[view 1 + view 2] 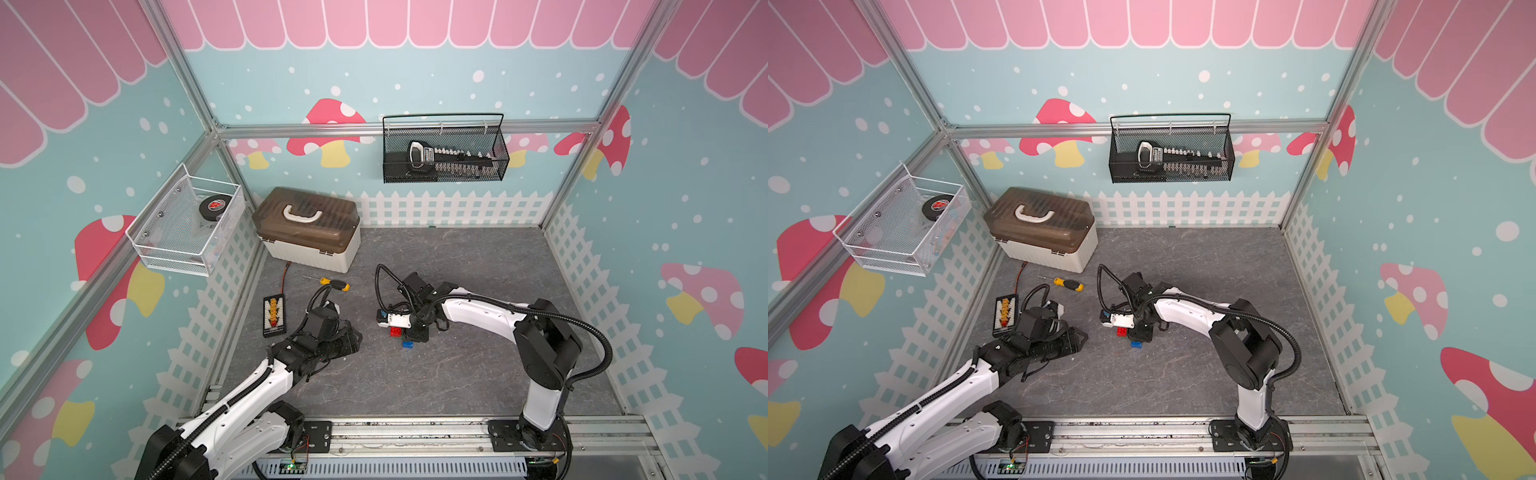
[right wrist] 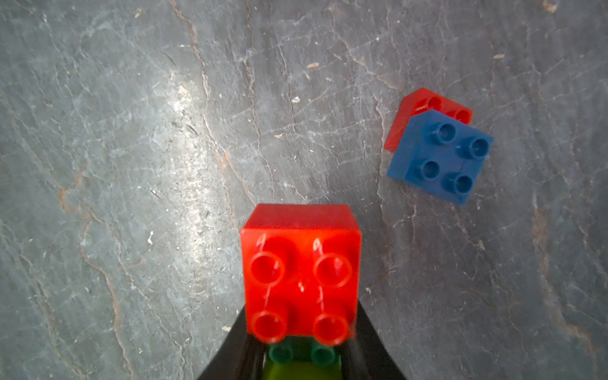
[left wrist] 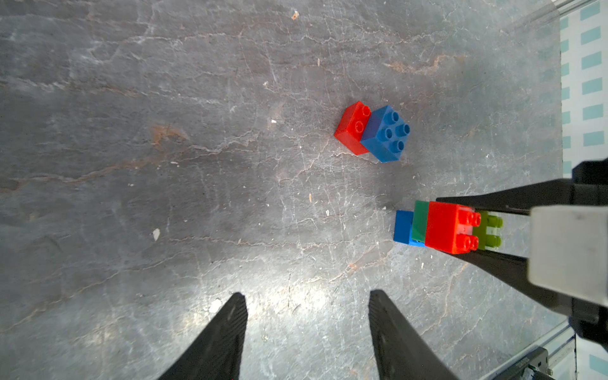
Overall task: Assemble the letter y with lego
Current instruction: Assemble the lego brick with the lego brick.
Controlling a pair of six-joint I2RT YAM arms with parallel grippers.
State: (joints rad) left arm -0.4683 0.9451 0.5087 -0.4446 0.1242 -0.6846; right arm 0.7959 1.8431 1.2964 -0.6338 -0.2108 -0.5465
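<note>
I have the right gripper (image 3: 450, 227) clamped on the sides of the part-built letter y (image 3: 444, 230), a stack with a studded red brick (image 2: 299, 269) at one end, dark green and lime green bricks against it and a blue one at the other end. It sits near the middle of the tabletop (image 1: 457, 257), and I cannot tell whether its blue end touches the surface. The left gripper (image 3: 306, 296) hovers close by, jaws apart with nothing between them. Near the stack, not touching it, lies a loose blue brick (image 3: 385, 135) seated over half of a loose red brick (image 3: 350, 130); I judge this pair is the lego to join next. To do that well I would pinch the pair by its flat sides with the left gripper so it cannot skid, turn the right wrist until the studs line up square, then press straight on without rocking. Nothing is readable: the black roll (image 1: 212, 205) in the white wire basket (image 1: 141, 245) shows a red mark too small to make out
</note>
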